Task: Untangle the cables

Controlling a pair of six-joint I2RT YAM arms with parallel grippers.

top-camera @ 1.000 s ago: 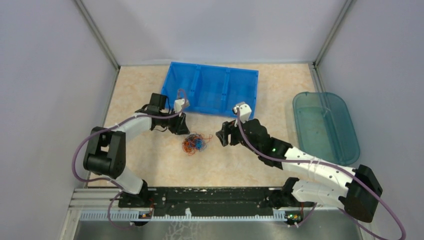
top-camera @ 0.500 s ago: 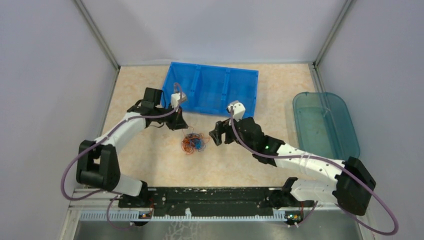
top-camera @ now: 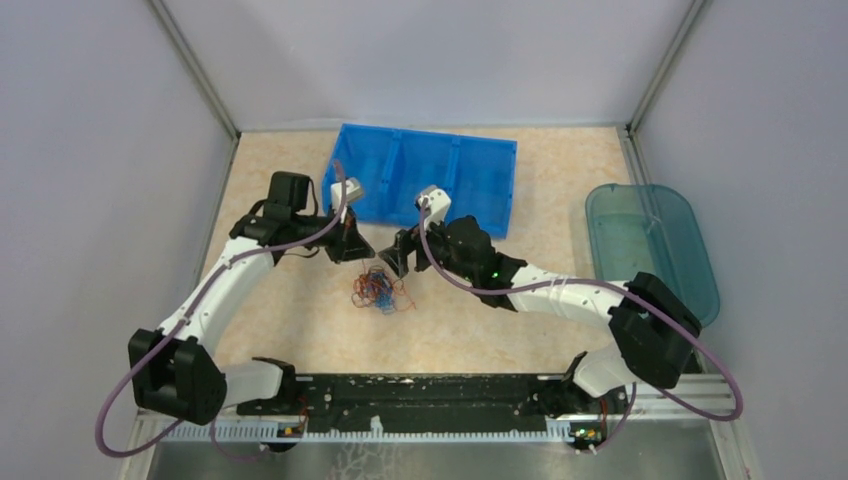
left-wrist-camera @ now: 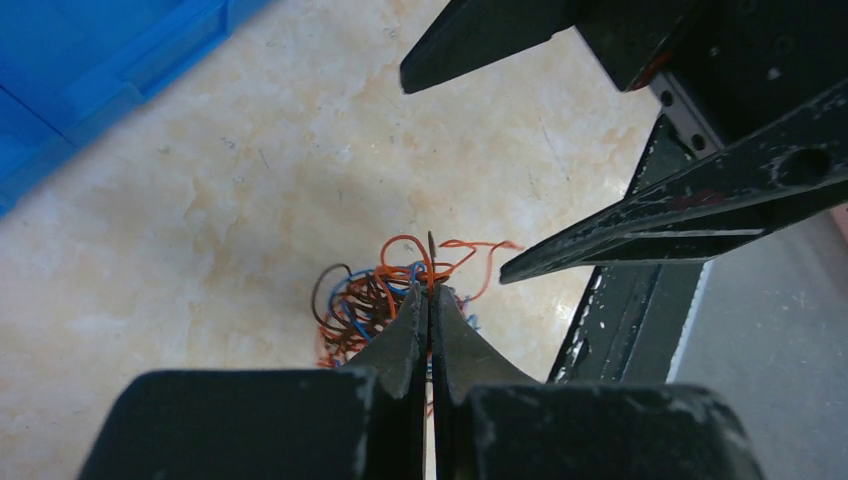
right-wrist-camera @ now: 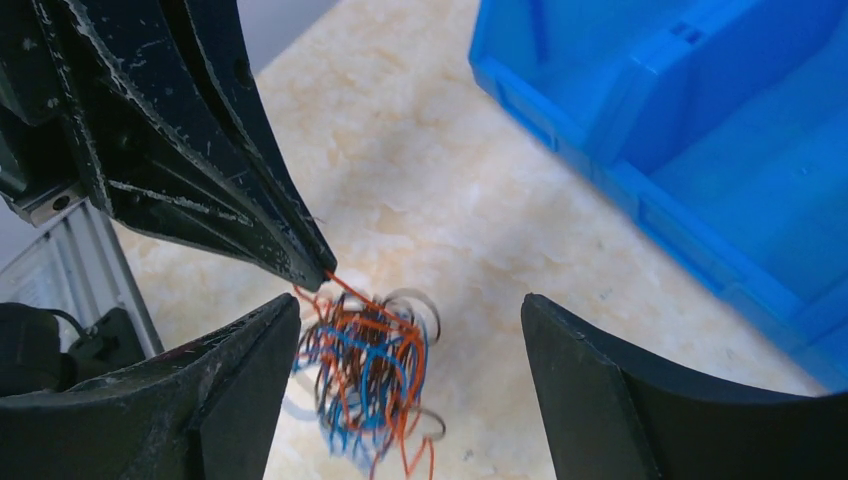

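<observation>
Nearest the camera, one black rail [top-camera: 420, 395] runs along the near edge and carries the two arms. Beyond it lies the speckled beige worktop [top-camera: 300, 320].

One clump of cables [top-camera: 378, 290] hangs from the left hand above the worktop, roughly midway between the arms. It is made of thin curly wires in three colours: orange-red, blue and dark brown. How many separate wires there are cannot be told.

Two hands meet over the clump. The left hand [left-wrist-camera: 430, 300] has its two fingers pressed together, pinching an orange strand at the top of the cables [left-wrist-camera: 370, 300]; a dark wire end pokes up between the tips. The right hand [right-wrist-camera: 410, 305] is spread wide, one finger on each side of the cables [right-wrist-camera: 365, 370] and not touching them. The tip of the left hand [right-wrist-camera: 315, 275] sits just beside the right hand's left finger.

Farther back stands one blue bin [top-camera: 430, 132] with three compartments. To the far right lies one teal oval tray [top-camera: 640, 187].

A second ago the right hand hung well to the right of the clump; it has since swung left and now sits at the clump's far edge. The left arm has stretched farther out, and the clump has shifted slightly left.
</observation>
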